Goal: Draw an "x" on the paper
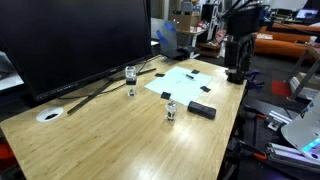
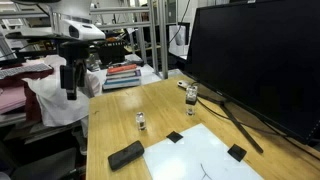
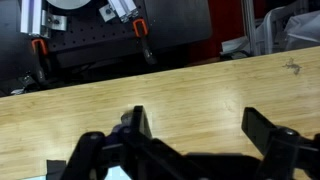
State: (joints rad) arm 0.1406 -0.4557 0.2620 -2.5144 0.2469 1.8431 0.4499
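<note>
Gripper: we see the gripper [image 3: 195,122] with its fingers spread wide and nothing between them. In both exterior views it hangs by the table's edge [image 1: 237,70] [image 2: 70,85].
Paper: the paper [image 1: 185,80] [image 2: 205,155] lies flat on the table [image 1: 120,140], taped at its corners. It is well apart from the gripper, off toward the monitor [image 1: 70,40].
Pen: we find none in the grip. A purplish bit beside one finger in the wrist view is too blurred to name.
Done: nothing that we can confirm. A faint line on the paper in an exterior view is too small to read as an "x".
Left: by our judgement, nearly all of it: take up a pen, reach the paper and draw both strokes.
Clutter: a black bar [image 2: 126,155] and a bottle [image 2: 141,122] stand between gripper and paper.
</note>
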